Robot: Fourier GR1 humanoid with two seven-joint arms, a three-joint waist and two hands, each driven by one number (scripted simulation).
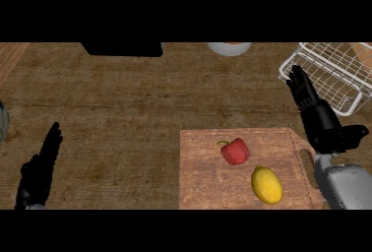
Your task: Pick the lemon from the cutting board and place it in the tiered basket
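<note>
The oval yellow lemon (266, 185) lies on the rectangular wooden cutting board (207, 189) beside a red bell pepper (235, 151), while the right hand (320, 120), fingers straight, reaches beyond the board toward the white wire tiered basket (335, 74), and the left hand (40, 170) rests released well left of the board.

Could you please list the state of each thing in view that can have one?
lemon: lying on the cutting board, not held.
red pepper: lying on the board, beside the lemon.
tiered basket: nothing visible inside.
right hand: open, fingers straight, holding nothing.
left hand: open, resting.
</note>
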